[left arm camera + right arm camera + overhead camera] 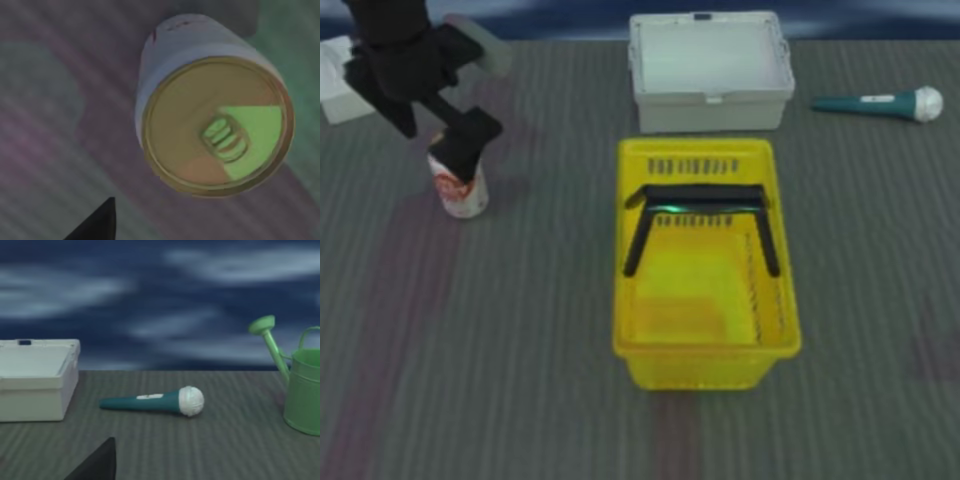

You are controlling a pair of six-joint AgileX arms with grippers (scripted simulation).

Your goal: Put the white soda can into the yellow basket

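The white soda can (460, 190) with red markings stands upright at the table's left, well left of the yellow basket (692, 149). My left gripper (463, 150) hangs directly over the can's top and hides its upper part in the top view. The left wrist view looks down on the can's pale metallic lid (215, 127), with one dark fingertip (100, 224) off to the side and not touching it. The gripper is open and holds nothing. The basket sits at the centre with its black handles (700, 195) folded across its empty inside. My right arm is outside the top view.
A white-grey bin (710, 100) stands behind the basket. A teal microphone (880, 102) lies at the back right, and a green watering can (305, 390) stands beyond it. A white object (340, 85) sits at the back left corner.
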